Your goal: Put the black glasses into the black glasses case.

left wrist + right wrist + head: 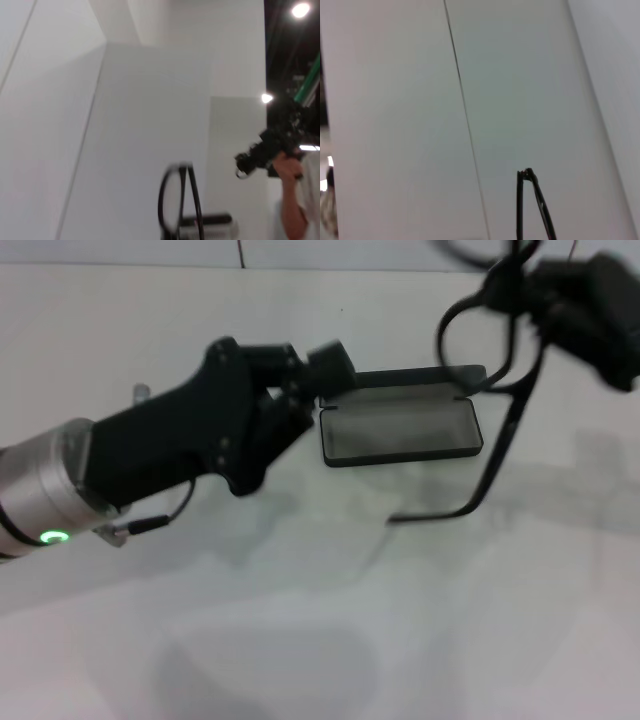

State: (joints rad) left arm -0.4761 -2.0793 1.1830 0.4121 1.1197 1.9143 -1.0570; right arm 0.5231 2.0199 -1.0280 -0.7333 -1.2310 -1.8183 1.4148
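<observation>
From the left of the head view the left gripper (325,375) reaches to the left end of the black glasses case (402,427), which lies open on the table (300,640) in the middle; its fingers are closed. Farther, in the upper right, the right gripper (560,300) grips the black glasses (480,350), hanging above the case. The placing is not yet done.

left arm: reaches in from the near left, angled toward centre, raised
left gripper (318,390): jaws closed
right arm: enters from far right, raised
right gripper (540,295): blurred, jaws clamped on black glasses (480,360)
</observation>
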